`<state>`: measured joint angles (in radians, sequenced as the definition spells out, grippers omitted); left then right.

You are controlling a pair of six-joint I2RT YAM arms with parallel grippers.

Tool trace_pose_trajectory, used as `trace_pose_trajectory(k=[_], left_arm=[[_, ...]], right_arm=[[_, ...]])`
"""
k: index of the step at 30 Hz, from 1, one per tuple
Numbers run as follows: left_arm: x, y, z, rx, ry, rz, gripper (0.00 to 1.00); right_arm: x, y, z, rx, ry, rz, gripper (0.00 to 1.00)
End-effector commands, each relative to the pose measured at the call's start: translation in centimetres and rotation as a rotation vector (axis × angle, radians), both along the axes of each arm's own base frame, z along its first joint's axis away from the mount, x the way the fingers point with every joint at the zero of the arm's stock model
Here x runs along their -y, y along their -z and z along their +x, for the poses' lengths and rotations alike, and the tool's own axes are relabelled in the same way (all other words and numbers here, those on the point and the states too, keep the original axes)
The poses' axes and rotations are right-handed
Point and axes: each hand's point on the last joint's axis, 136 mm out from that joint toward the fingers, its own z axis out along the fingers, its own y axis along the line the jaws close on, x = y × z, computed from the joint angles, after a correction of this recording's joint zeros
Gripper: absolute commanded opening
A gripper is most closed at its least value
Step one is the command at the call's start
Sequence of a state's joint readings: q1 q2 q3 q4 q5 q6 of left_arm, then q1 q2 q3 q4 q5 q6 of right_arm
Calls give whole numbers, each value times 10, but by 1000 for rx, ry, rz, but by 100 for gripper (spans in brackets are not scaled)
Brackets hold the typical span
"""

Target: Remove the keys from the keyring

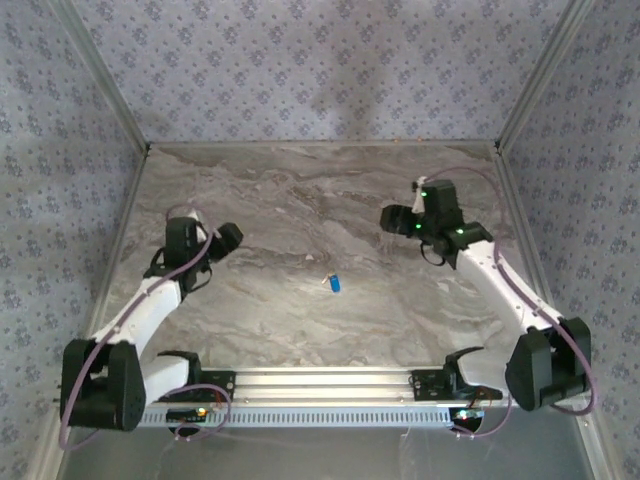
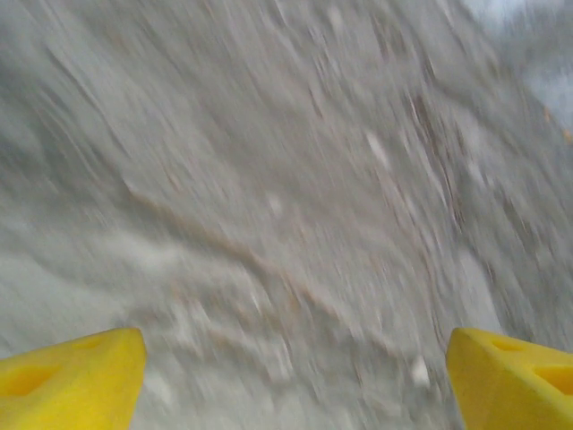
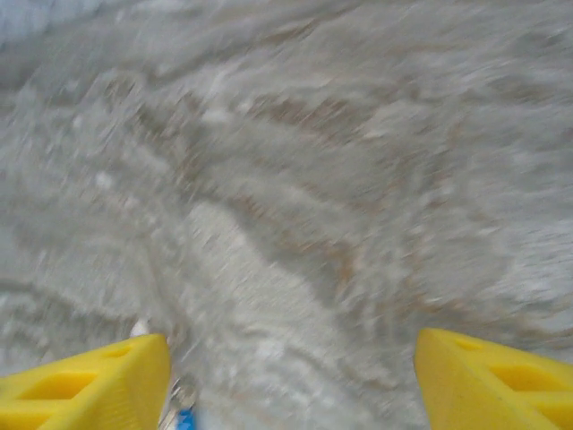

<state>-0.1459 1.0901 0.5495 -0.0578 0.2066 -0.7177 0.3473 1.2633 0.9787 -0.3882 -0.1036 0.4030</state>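
The keys [image 1: 333,284] lie as a tiny bunch on the marble table, a bright blue piece with pale metal bits; the keyring cannot be told apart from them. My left gripper [image 1: 230,238] hangs over the table to the left of the bunch, and my right gripper [image 1: 390,218] is up and to its right. In the left wrist view the left gripper [image 2: 291,385] stands open over bare, blurred marble. The right gripper [image 3: 291,385] is open too. The keys [image 3: 183,414] peek in at the bottom edge beside its left yellow finger [image 3: 85,385], not between the fingers.
Patterned walls [image 1: 320,70] close the table in at the back and both sides. A metal rail [image 1: 320,385] with the arm bases runs along the near edge. Marble tabletop [image 1: 300,200] surrounds the keys.
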Motion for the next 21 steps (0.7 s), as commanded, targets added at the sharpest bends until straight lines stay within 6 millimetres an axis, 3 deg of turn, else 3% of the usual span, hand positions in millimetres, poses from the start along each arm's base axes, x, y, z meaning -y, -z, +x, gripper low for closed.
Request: trace_pose_trajectory(k=[1, 7, 8, 14, 21], left_arm=[[24, 6, -38, -77, 93, -45, 87], [30, 9, -73, -63, 121, -51, 87], [31, 11, -77, -63, 123, -60, 87], [31, 20, -91, -84, 123, -79, 87], [41, 25, -98, -83, 163, -93, 87]], right_arm=[[-22, 25, -29, -123, -97, -146, 74], [-62, 64, -44, -263, -194, -365, 56], [-73, 60, -40, -257, -210, -386, 54], [-104, 92, -51, -367, -283, -546, 48], [-126, 112, -56, -421, -322, -606, 46]])
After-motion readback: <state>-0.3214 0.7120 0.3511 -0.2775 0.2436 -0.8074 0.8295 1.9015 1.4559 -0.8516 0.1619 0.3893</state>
